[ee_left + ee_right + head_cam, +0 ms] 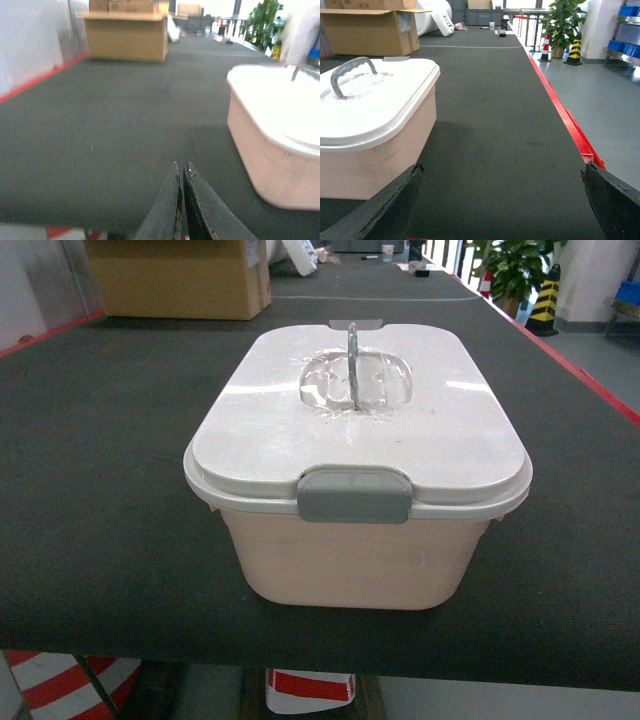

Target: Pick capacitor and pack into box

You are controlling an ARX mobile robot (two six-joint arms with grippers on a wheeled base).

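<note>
**Closed box sits between two empty claws**

The box (357,540) stands near the table's near edge, long axis running front to back, white lid (360,420) clipped on. It lies right of the left gripper (181,175), whose jaws are pressed together holding nothing, and left of the right gripper (500,200), spread wide and empty. No capacitor shows. A cardboard carton (180,278) sits far left.

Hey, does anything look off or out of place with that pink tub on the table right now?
Nothing looks damaged or spilled. The pale pink plastic tub sits square on the dark mat, white lid on, grey front clip down, grey handle upright. No capacitor is in view.
</note>
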